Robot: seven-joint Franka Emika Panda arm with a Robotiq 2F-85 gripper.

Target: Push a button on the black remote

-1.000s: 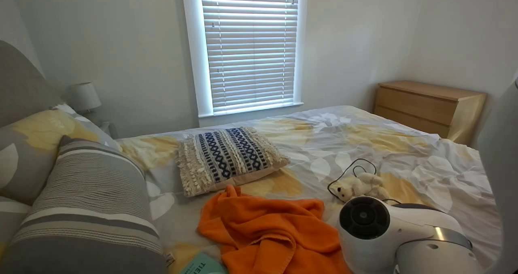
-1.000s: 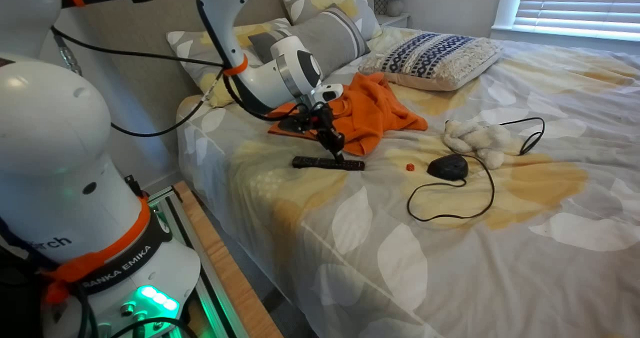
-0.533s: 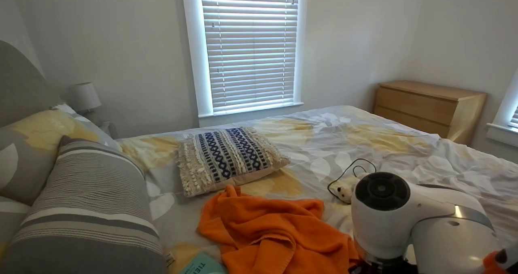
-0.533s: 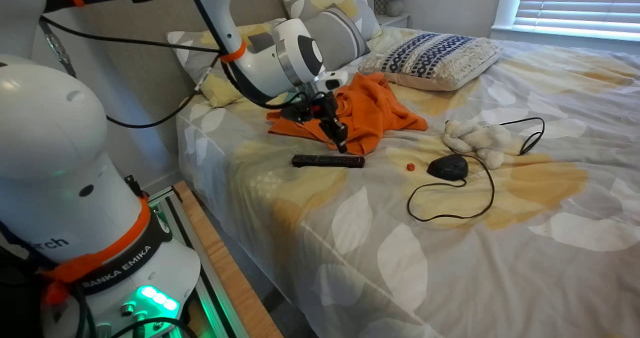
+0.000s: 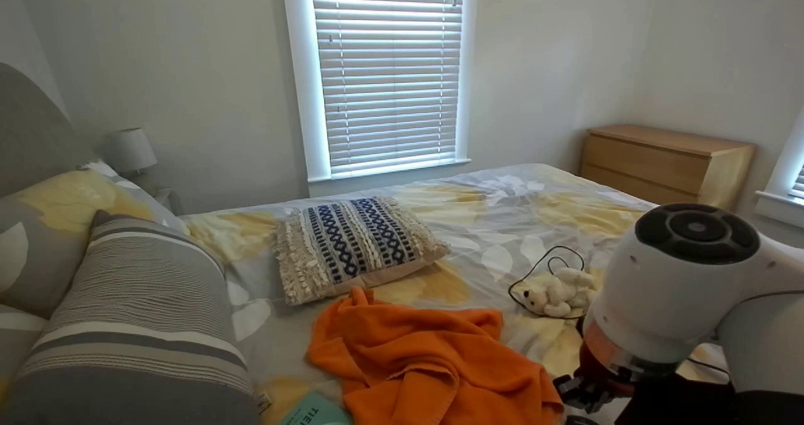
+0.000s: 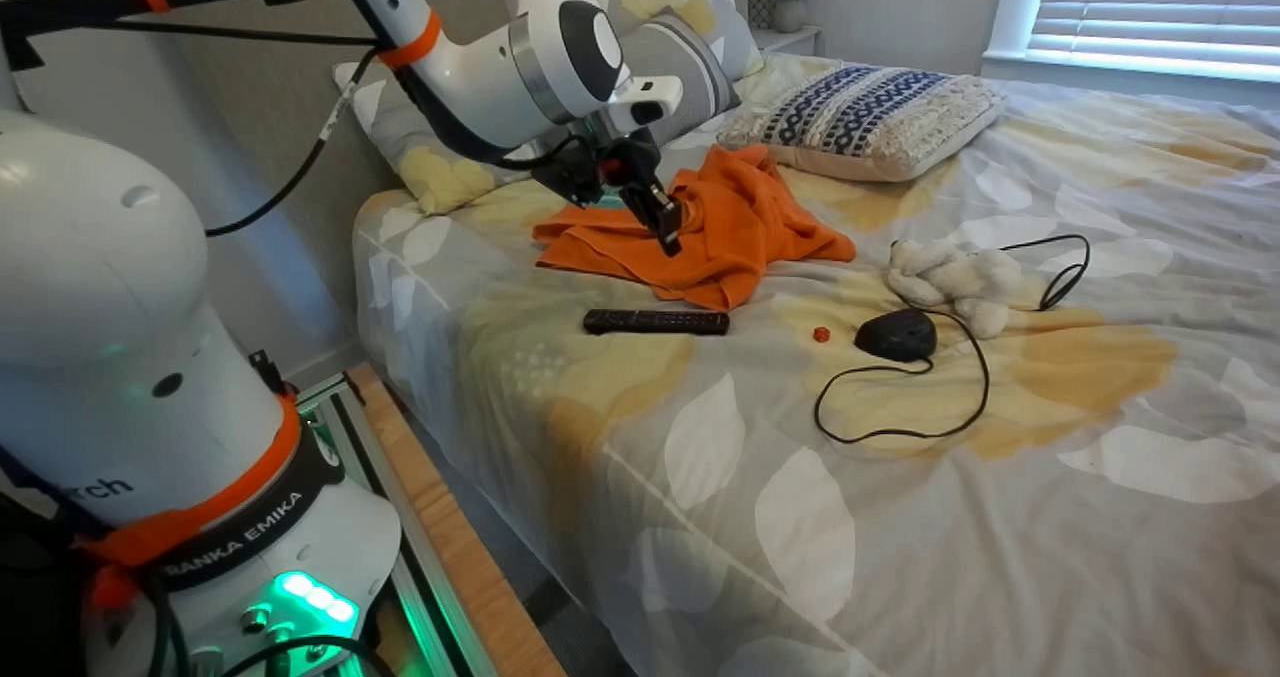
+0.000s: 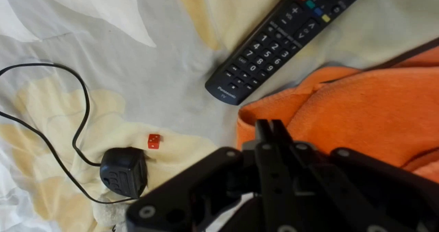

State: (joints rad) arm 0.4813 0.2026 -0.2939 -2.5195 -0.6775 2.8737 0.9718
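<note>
The black remote (image 6: 656, 322) lies flat on the bed in an exterior view. In the wrist view the remote (image 7: 264, 59) shows its number keys and coloured buttons, its far end cut off by the top edge. I cannot make it out in an exterior view where the arm stands at the lower right. My gripper (image 6: 672, 247) is raised above the bed, apart from the remote and above the orange cloth's edge. In the wrist view its fingertips (image 7: 270, 122) are together with nothing between them, below the remote's near end. The gripper (image 5: 575, 397) also shows partly at the lower right.
An orange cloth (image 6: 735, 217) lies beside the remote. A small red die (image 7: 154, 141), a black corded device (image 6: 896, 336) and a white plush toy (image 6: 955, 277) lie on the bed. A patterned pillow (image 5: 358, 243) and a grey striped pillow (image 5: 144, 312) lie farther off.
One second ago my fingertips were down at the remote's top. The gripper has since risen off it. The remote lies in the same place.
</note>
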